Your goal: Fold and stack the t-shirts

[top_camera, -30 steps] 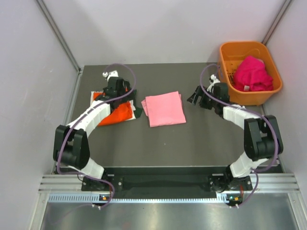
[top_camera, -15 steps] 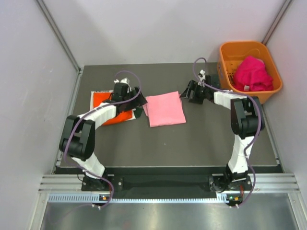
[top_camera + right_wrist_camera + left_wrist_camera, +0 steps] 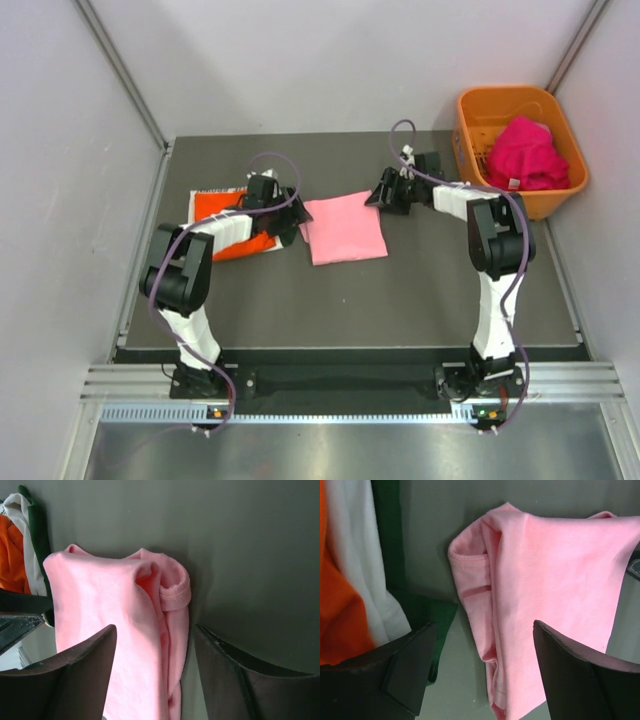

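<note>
The light pink t-shirt [image 3: 345, 228] lies folded in the middle of the table. My left gripper [image 3: 291, 226] is at its left edge, open, and the folded edge [image 3: 492, 645] lies between the fingers [image 3: 405, 667]. My right gripper [image 3: 381, 194] is at the shirt's far right corner, open, straddling the rolled hem [image 3: 172, 592] with its fingers [image 3: 240, 677] apart. A bright orange t-shirt [image 3: 222, 214] tops a stack at the left, with white [image 3: 362, 580] and dark green [image 3: 422, 615] cloth under it. Magenta t-shirts [image 3: 525, 152] are piled in the basket.
The orange plastic basket [image 3: 470, 150] stands at the table's back right corner, close behind my right arm. Grey walls enclose the table on the left, back and right. The stack sits just left of my left gripper.
Both grippers have moved inward from the stack side and the basket side to the pink shirt's edges. The right jaws have narrowed a little. The shirt has not moved.
</note>
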Controlling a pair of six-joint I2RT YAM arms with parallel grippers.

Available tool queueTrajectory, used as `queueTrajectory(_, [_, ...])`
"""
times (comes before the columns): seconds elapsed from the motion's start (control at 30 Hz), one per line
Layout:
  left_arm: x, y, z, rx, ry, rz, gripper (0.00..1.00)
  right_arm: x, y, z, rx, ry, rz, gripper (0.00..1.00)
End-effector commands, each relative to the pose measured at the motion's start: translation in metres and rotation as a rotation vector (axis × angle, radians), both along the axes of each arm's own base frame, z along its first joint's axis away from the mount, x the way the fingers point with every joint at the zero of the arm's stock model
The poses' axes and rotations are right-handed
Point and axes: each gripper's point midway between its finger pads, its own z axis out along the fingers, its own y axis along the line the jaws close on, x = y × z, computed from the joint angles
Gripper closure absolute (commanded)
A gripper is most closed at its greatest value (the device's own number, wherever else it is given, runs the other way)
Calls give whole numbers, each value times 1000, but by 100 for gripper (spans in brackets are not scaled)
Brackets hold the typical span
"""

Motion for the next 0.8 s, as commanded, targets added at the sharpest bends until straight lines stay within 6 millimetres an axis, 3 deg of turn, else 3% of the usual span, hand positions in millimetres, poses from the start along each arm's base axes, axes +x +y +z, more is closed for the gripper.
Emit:
queueTrajectory(0.0, [23, -15, 19, -59, -73, -21, 20, -3, 7, -13, -20, 44, 11, 37])
queueTrajectory(0.07, [26, -18, 19, -65, -73, -24, 23, -3, 10, -14, -15, 56, 21, 44])
queueTrajectory(0.33, [35, -21, 1, -50, -22, -10, 27, 0, 14, -11, -20, 53, 16, 52])
queueTrajectory(0.5, [39, -17, -6, -21, -19, 4, 28, 4, 15, -11, -27, 61, 18, 85])
queueTrajectory(0.77, [42, -23, -19, -19, 21, -9, 38, 3, 9, -2, -45, 20, -16, 92])
